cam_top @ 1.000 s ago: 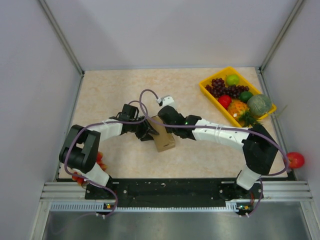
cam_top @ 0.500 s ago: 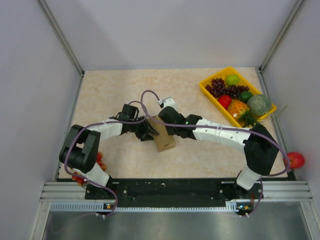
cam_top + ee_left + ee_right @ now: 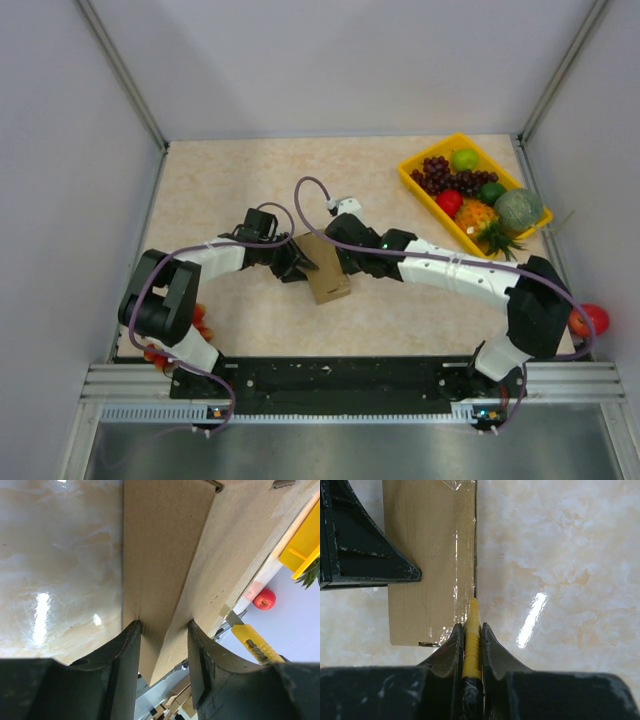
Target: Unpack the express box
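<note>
The express box [image 3: 326,272] is a flat brown carton lying mid-table between the two arms. My left gripper [image 3: 299,264] grips its left side; the left wrist view shows the cardboard [image 3: 160,555] wedged between both fingers [image 3: 127,650]. My right gripper [image 3: 345,262] is at the box's right edge, shut on a yellow utility knife [image 3: 472,612]. The knife tip sits at the taped seam [image 3: 462,555] along the right edge of the box [image 3: 420,605]. The knife [image 3: 252,642] also shows past the box in the left wrist view.
A yellow fruit tray [image 3: 412,184] with grapes, limes and other fruit stands at the back right. A red apple [image 3: 590,320] lies off the table's right edge. Red items [image 3: 200,320] sit by the left arm's base. Walls enclose the table on three sides.
My right gripper with the knife has slid along the box's right edge toward the near end, and its arm has shifted right. The left gripper and box have stayed put.
</note>
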